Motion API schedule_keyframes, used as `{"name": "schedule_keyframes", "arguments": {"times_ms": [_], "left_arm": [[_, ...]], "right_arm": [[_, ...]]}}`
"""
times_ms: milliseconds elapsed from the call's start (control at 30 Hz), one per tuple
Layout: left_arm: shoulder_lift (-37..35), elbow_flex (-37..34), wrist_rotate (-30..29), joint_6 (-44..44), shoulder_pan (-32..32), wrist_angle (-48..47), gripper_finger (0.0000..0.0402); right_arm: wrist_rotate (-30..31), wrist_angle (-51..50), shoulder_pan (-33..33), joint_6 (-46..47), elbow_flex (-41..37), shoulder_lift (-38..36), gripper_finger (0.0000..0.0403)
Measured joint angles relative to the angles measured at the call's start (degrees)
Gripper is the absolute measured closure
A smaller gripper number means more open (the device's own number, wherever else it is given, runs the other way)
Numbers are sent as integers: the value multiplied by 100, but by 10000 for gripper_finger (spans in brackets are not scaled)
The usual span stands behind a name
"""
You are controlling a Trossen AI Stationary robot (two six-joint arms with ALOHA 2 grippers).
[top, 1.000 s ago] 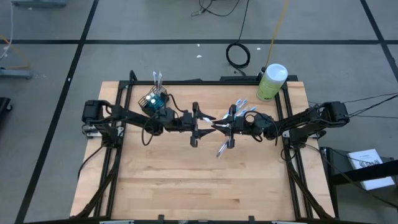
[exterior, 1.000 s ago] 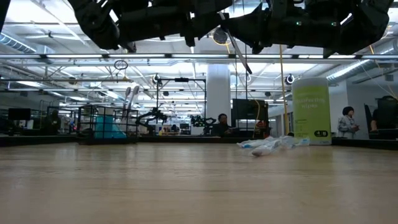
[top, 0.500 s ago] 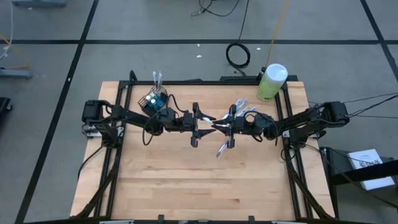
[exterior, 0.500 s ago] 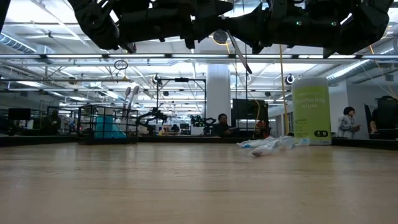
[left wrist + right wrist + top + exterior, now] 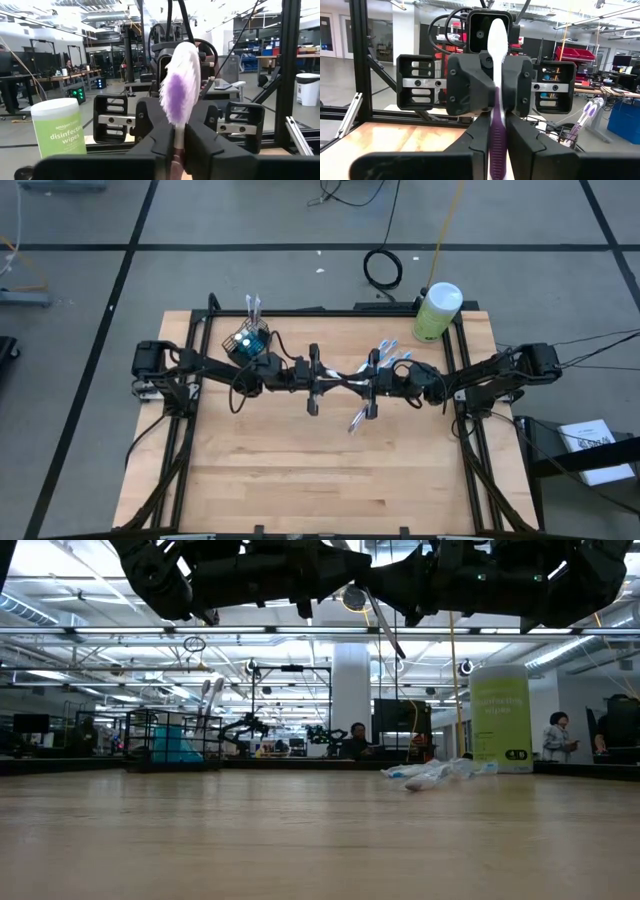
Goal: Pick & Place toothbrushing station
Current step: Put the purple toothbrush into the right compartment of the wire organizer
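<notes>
One toothbrush with a purple handle and purple-and-white bristles (image 5: 179, 85) is held above the table's middle between both grippers. My left gripper (image 5: 328, 383) and my right gripper (image 5: 362, 385) face each other, both shut on it. Its handle end (image 5: 355, 420) hangs down toward the table. The dark mesh cup (image 5: 250, 340) stands at the far left with two toothbrushes upright in it. It also shows in the low view (image 5: 165, 745). Several more toothbrushes lie in a pile (image 5: 392, 356) on the table at the far right. My left gripper pinches the toothbrush's neck just below the bristle head (image 5: 176, 142) between its two fingers, level from the table's left, across the brush. The head stands up above the fingers. My right gripper pinches the purple handle (image 5: 498, 135) between its two fingers, level from the table's right, across the brush. The brush is lifted clear of the table and slants, its handle end (image 5: 396, 648) hanging down below the grippers.
A pale green canister with a white lid (image 5: 437, 310) stands at the table's far right corner, behind the pile (image 5: 430, 773). The black frame rails (image 5: 460, 380) run along the table's sides. People sit in the room beyond the far edge (image 5: 558, 730).
My left gripper has stayed in place at my right gripper and closed, and now has the toothbrush between its fingers. My right gripper and the toothbrush have kept still.
</notes>
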Motion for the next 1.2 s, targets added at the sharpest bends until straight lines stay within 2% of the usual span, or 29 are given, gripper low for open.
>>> {"name": "schedule_keyframes", "arguments": {"times_ms": [100,233,400,533,700,867,1100,1200], "left_arm": [[-2,-1,-5,0,2,1,384],[-4,-3,-14,74,0,20,382],[-355,-14,-468,267,-7,-134,366],[-916,-8,-707,569,-12,-880,383],[-1739,-8,-877,688,29,-1982,384],[-2380,-119,-1842,704,109,-2702,366],[-3130,-941,-2430,883,483,-2744,384],[-3412,-1310,-2998,684,776,-2750,381]], "right_arm": [[3,-7,0,0,0,0,368],[3,-56,-2,104,0,0,362],[85,-278,-9,285,9,-8,331],[138,-369,-23,426,4,-2,306],[177,-749,-91,605,4,-166,283],[253,-2158,-197,903,-7,-899,273],[292,-3823,-232,927,-5,-2137,271],[338,-4458,-234,962,0,-2622,271]]}}
